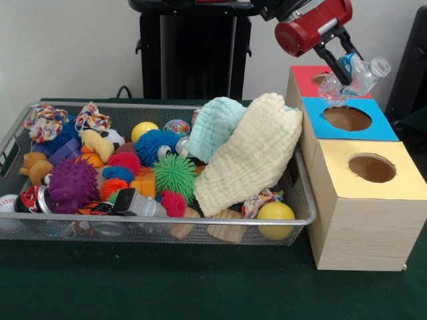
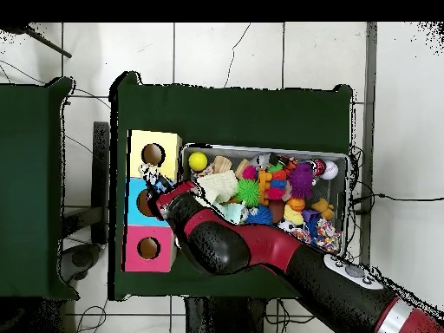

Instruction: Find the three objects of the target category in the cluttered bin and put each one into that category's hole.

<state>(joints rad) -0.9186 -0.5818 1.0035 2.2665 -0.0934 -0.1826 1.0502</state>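
At the near edge of the front view, dark green cloth covers the table (image 1: 167, 287). On it sits the bin (image 1: 200, 222), a shallow wire-mesh basket crowded with toys: a yellow ball (image 1: 275, 213) in its near right corner, a purple spiky ball (image 1: 72, 185) to the left, a green spiky ball (image 1: 175, 173) at centre, and a cream cloth (image 1: 250, 157) draped over a pale blue cloth (image 1: 213, 127) on the right. Just right of the bin stand three wooden boxes in a row: the yellow-topped box (image 1: 363, 207) nearest, the blue-topped box (image 1: 347, 120) behind it, the red-topped box (image 1: 310, 80) farthest, each with a round hole. The red and black arm (image 2: 260, 247) reaches in from above, its gripper (image 1: 343, 67) clamped on a crumpled clear plastic bottle (image 1: 360, 77) held above the near part of the blue-topped box. Beyond stand the black pedestal (image 1: 193, 47) and a pale wall (image 1: 67, 47); the overhead view shows white floor tiles (image 2: 225, 52).
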